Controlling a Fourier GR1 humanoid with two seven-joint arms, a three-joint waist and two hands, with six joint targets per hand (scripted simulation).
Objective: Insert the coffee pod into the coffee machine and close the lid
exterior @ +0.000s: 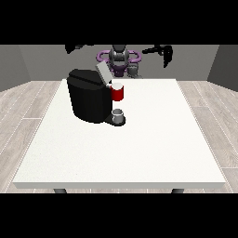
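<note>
**Both hands raised, lid open, pod not yet loaded**

The robot is sitting behind the white table with both arms lifted high and wide, well apart from everything on the tabletop. The hand at the view's left is hanging up near the top of the scene, and I cannot tell how it is set, open or closed. The hand at the view's right is hanging well above the far edge of the table; it is carrying nothing that shows, but the same goes for it.

The black coffee machine is standing on the left half of the table, with its grey lid tilting upward, so the lid is open. A red thing at the machine is sitting at its front, just below the lid. Beneath that, a small grey thing is resting on the machine's base; it could be the coffee pod, but I cannot tell for sure.

Judging from this, the task is barely starting. The risks ahead: a hand coming down from so high could be striking the raised lid and knocking it shut before the pod goes in, or nudging the machine sideways. The grey thing is tucked close under the front, so a reach there could be pushing it off instead of picking it up.
</note>
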